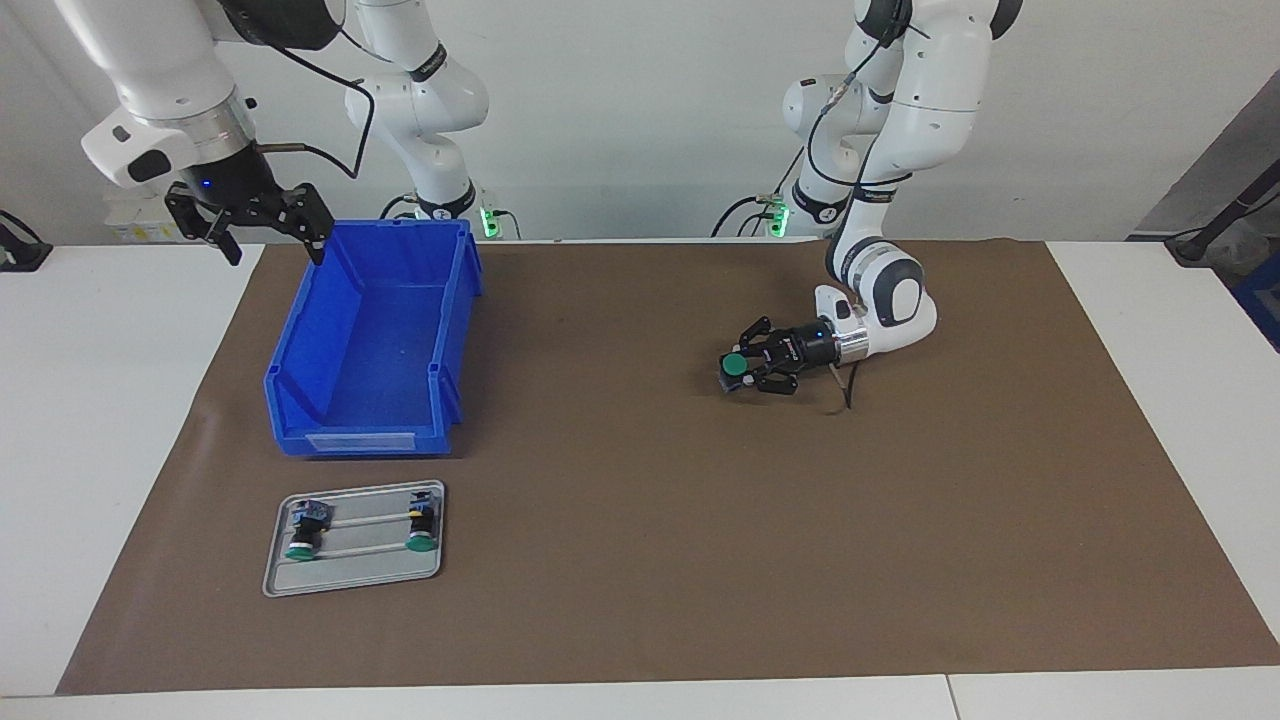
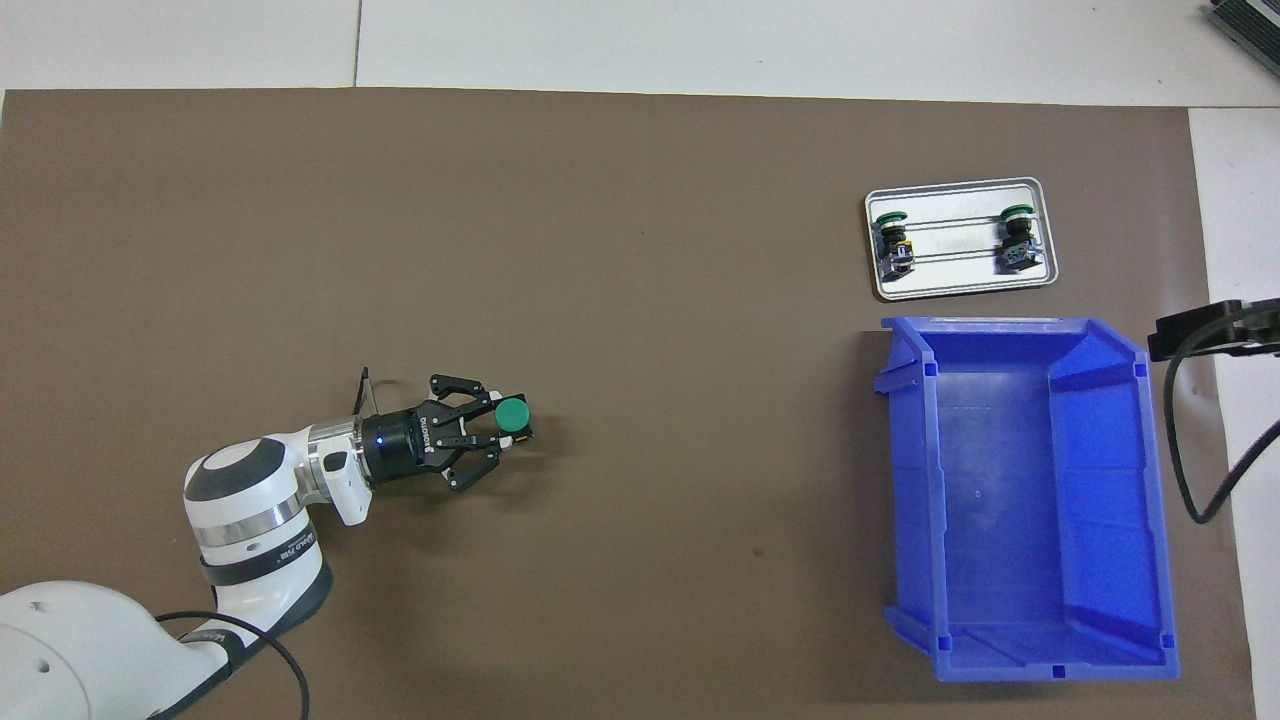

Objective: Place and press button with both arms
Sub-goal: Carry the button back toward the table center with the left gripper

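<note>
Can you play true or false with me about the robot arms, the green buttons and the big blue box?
1. The left gripper is down low by the brown mat with a green button between its fingers. True.
2. The blue box is full of buttons. False: nothing shows inside it.
3. Two more buttons lie on the little grey tray. True.
4. The right gripper is pushing down on the button. False: it hangs in the air by the box's corner, touching nothing.
5. The tray sits nearer to the robots than the box. False: the box is nearer to them.
</note>
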Tool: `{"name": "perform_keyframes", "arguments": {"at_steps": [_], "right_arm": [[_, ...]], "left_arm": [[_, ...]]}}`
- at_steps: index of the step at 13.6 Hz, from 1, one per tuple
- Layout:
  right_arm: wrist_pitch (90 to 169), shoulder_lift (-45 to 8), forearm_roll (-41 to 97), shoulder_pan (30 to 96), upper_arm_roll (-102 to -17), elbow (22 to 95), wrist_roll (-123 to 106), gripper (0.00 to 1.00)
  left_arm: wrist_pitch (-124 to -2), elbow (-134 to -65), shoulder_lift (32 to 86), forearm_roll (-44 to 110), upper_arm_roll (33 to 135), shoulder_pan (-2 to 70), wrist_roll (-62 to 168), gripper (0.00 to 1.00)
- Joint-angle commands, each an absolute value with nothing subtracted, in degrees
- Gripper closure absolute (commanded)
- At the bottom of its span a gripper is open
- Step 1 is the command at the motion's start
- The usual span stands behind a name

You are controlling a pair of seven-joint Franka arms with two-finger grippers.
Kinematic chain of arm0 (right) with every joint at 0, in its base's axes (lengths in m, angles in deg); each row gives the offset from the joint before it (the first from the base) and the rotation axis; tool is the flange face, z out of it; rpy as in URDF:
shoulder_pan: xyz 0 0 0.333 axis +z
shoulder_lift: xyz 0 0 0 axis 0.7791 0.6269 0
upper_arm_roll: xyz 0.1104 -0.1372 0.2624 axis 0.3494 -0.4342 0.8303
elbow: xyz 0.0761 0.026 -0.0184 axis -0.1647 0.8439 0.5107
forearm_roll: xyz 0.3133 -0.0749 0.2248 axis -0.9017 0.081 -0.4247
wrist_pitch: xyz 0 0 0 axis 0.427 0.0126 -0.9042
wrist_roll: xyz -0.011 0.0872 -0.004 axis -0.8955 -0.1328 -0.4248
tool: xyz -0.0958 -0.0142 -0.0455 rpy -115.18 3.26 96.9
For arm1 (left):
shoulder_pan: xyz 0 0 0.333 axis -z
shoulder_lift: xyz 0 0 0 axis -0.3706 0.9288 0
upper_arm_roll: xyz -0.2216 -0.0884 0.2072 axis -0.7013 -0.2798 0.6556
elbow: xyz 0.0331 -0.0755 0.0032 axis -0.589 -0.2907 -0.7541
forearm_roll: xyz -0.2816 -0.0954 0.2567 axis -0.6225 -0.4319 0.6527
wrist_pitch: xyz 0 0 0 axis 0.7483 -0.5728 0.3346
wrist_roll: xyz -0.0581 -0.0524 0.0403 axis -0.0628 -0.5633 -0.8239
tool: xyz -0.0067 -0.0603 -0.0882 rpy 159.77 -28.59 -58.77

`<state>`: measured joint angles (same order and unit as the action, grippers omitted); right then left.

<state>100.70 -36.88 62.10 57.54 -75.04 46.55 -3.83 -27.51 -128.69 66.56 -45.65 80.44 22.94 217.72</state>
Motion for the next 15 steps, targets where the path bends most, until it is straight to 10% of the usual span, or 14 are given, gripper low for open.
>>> {"name": "perform_keyframes", "arguments": {"at_steps": [1,15], "right_arm": [[100.5,-36.9,61.6,56.9,-74.7,46.6,-5.1,0.00],[100.5,-36.9,61.6,56.9,-74.8,46.6,-5.1,0.00]], "left_arm": [[-26.6,-130.8,66.4,-47.1,80.7,23.2,221.2,0.63],[-26.7,-132.4,66.6,-47.0,80.8,23.4,224.1,0.61]]}}
